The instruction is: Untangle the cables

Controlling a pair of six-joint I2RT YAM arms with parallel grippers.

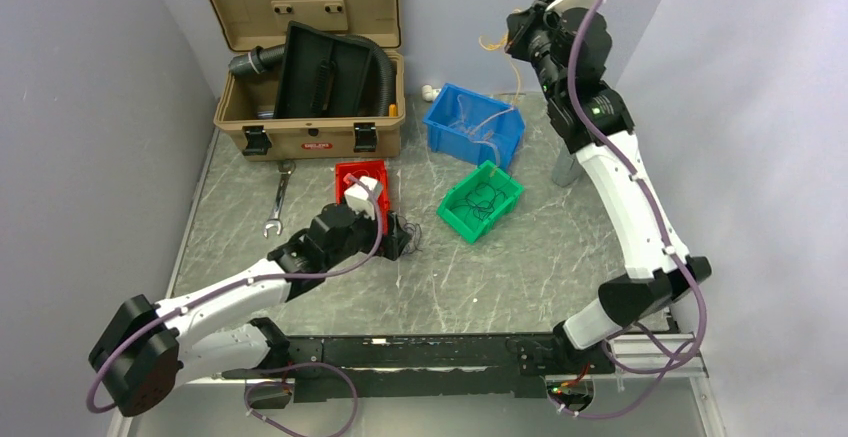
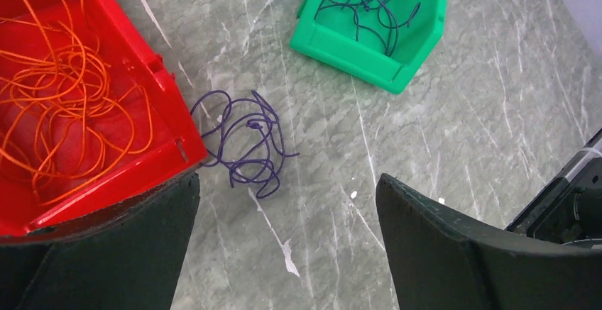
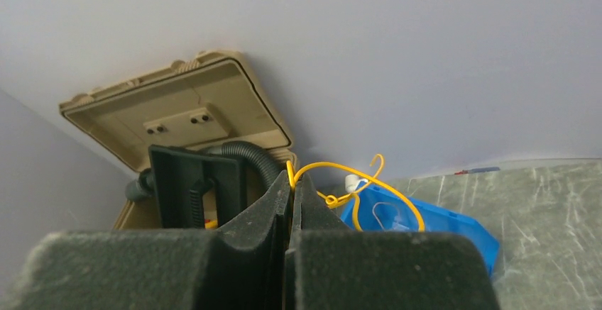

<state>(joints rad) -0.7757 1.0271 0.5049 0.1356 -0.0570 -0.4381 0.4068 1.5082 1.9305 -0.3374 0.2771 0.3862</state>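
My right gripper (image 1: 512, 39) is raised high at the back, above the blue bin (image 1: 452, 143). It is shut on a thin yellow wire (image 3: 355, 182), which loops out from the closed fingertips (image 3: 278, 193) and shows faintly in the top view (image 1: 492, 45). My left gripper (image 2: 284, 239) is open and empty, low over the table beside the red bin (image 2: 135, 175). A small purple wire tangle (image 2: 245, 143) lies on the table just ahead of it, touching the red bin's corner. Orange wires (image 2: 64, 97) lie in the red bin.
A green bin (image 2: 355, 51) with dark wires sits past the purple tangle. The blue bin (image 3: 454, 228) holds pale wires. An open tan toolbox (image 1: 310, 137) with a black hose (image 1: 250, 60) stands at the back left. A wrench (image 1: 278, 197) lies left of the red bin (image 1: 350, 170).
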